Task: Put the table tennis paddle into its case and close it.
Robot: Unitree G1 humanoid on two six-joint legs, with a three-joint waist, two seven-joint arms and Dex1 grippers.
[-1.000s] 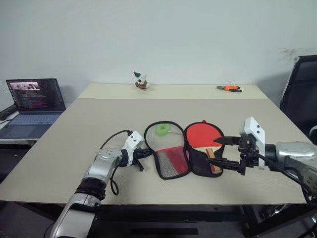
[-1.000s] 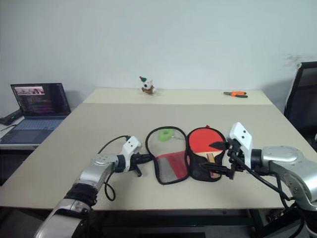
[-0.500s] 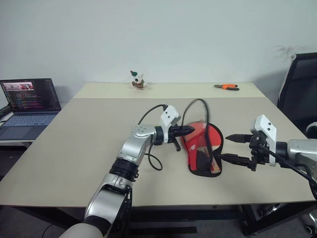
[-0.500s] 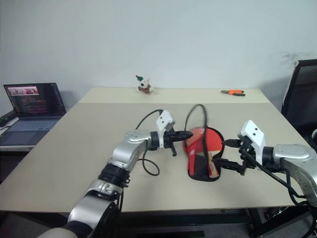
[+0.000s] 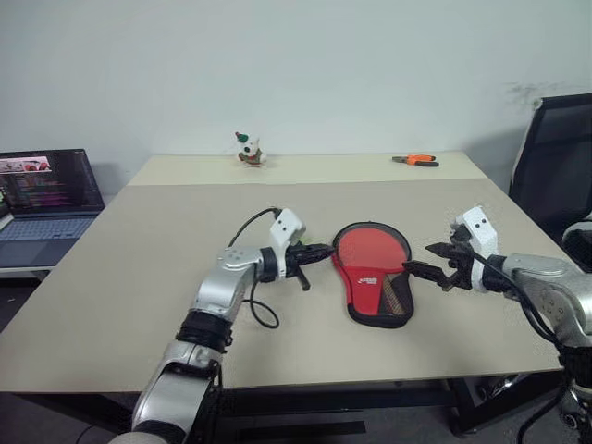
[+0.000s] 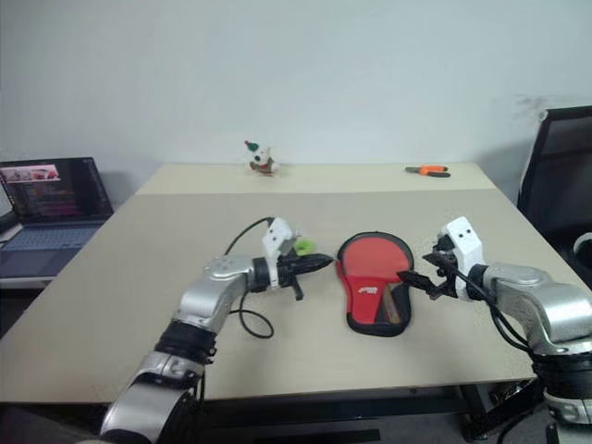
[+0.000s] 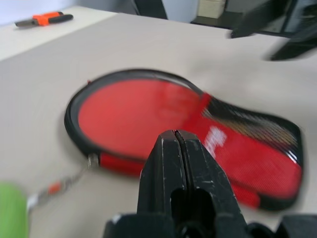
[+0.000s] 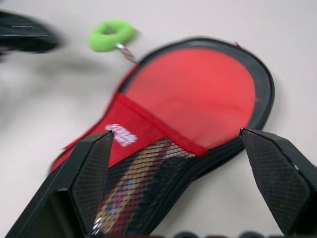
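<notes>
Left eye view — the case (image 5: 372, 282) lies mid-desk, the paddle (image 5: 370, 248) inside it; left end effector (image 5: 319, 251), pressed together, beside it. Right wrist view — right end effector (image 8: 176, 144) spread over the case; zipping remains.

From my seat the head views are evenly and softly lit, bright without glare, and I see only faint, diffuse shadows on the table (image 5: 139, 268) under the arms and along the near edge of the case (image 5: 372, 287). Both wrist views are smeared: the case's (image 7: 188, 134) rim and white logo are soft, and the green ring tag (image 8: 112, 34) has fuzzy edges. The left gripper (image 7: 179, 148) reads sharper than everything behind it, with a dull sheen on its black fingers.
</notes>
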